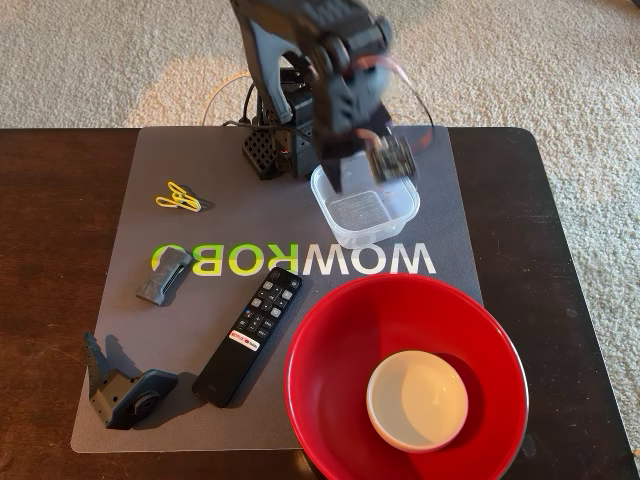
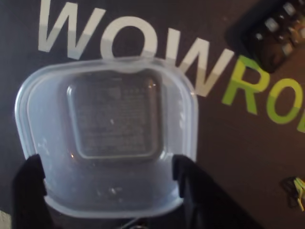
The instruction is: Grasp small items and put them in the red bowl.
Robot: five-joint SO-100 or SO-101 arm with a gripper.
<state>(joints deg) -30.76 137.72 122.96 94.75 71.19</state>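
On mat [image 1: 140, 190]: tub [image 1: 365, 210], upright, mouth up, straddled by gripper [image 1: 365, 170], grip unconfirmed. Remote [image 1: 248, 335] angled diagonally beside red bowl [image 1: 330, 330]; white bowl [image 1: 417, 400] held inside.

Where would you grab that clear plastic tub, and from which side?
By its rim wall, from above. The clear tub sits upright and open-topped, too wide to span, so one jaw goes inside and one outside the thin wall. The gripper already hovers over its far edge.

Soft daylight; blurred, dim wrist view
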